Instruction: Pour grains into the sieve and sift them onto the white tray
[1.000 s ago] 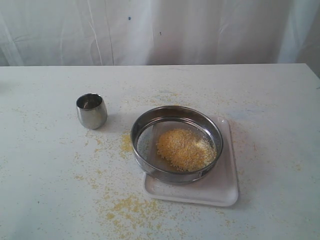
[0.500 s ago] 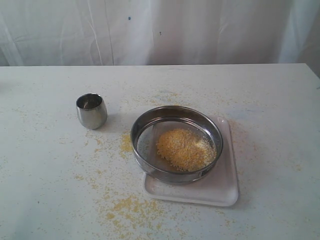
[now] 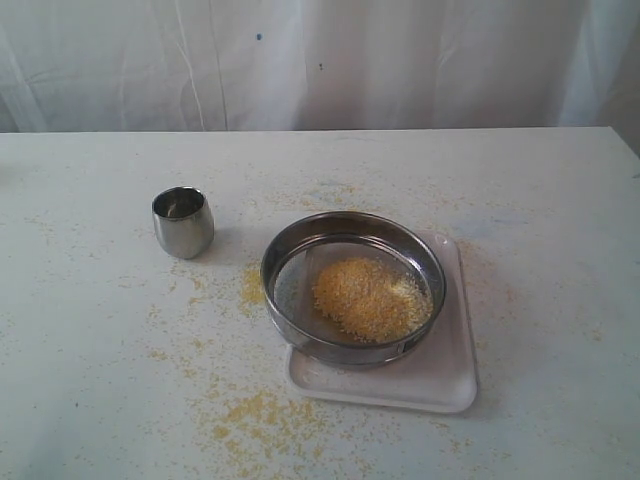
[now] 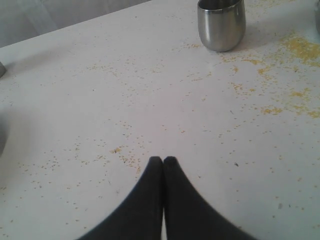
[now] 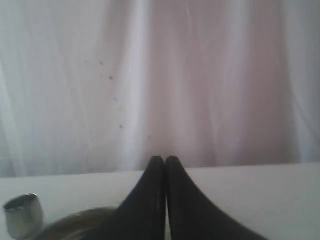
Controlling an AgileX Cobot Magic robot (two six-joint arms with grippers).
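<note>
The round steel sieve (image 3: 353,285) sits on the white tray (image 3: 445,380) right of the table's middle, with a heap of yellow grains (image 3: 370,298) on its mesh. A small steel cup (image 3: 183,221) stands upright to its left, also seen as the cup (image 4: 221,23) in the left wrist view. Neither arm shows in the exterior view. My left gripper (image 4: 163,160) is shut and empty above bare, grain-speckled tabletop, well short of the cup. My right gripper (image 5: 164,159) is shut and empty, facing the curtain; the sieve rim (image 5: 75,220) and the cup (image 5: 22,214) lie low in its view.
Spilled grains (image 3: 258,412) are scattered on the white table in front of and left of the tray, with a small patch (image 3: 252,285) beside the sieve. A white curtain (image 3: 320,60) hangs behind the table's far edge.
</note>
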